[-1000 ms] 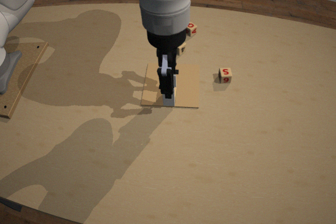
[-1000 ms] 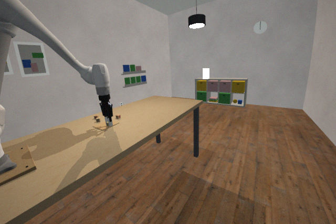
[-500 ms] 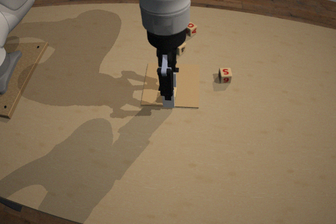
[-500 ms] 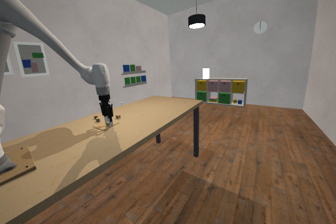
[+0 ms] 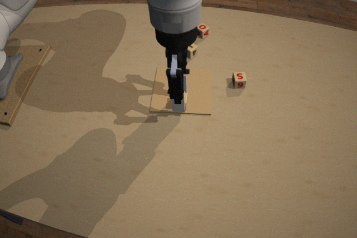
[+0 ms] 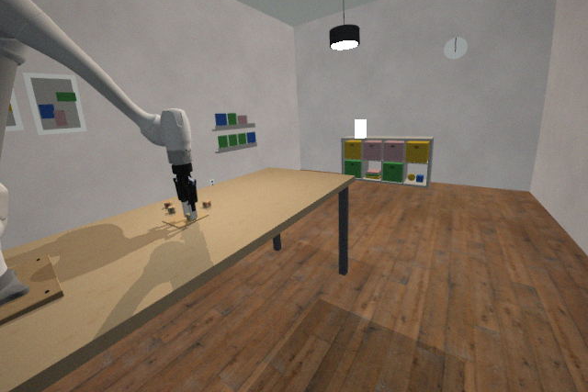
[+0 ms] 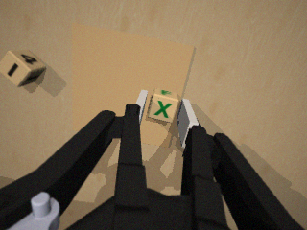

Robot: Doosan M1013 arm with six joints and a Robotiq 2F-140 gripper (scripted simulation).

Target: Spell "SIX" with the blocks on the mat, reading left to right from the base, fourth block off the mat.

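Pale walls are enclosing the surface (image 5: pixel 259 143) (image 6: pixel 285 193). X block (image 5: pixel 186 97) (image 7: pixel 163 106) is resting near the mat's (image 5: pixel 198 91) (image 6: pixel 175 222) (image 7: pixel 110 72) edge, between the open tool's (image 5: pixel 178 105) (image 6: pixel 189 217) (image 7: pixel 164 117) parted fingers. Bins (image 6: pixel 393 172) are occupying shelf compartments.

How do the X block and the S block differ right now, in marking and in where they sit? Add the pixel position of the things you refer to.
The X block (image 5: pixel 186 97) (image 7: pixel 163 106) shows a green letter, while the S block (image 5: pixel 239 79) (image 6: pixel 206 204) shows red markings. The X block sits on the mat (image 5: pixel 198 91) (image 6: pixel 180 225) (image 7: pixel 110 67); the S block is off it, on the table. The X block stands between the gripper's open fingers, whereas the S block stands away from them. Both are light wood-coloured cubes.
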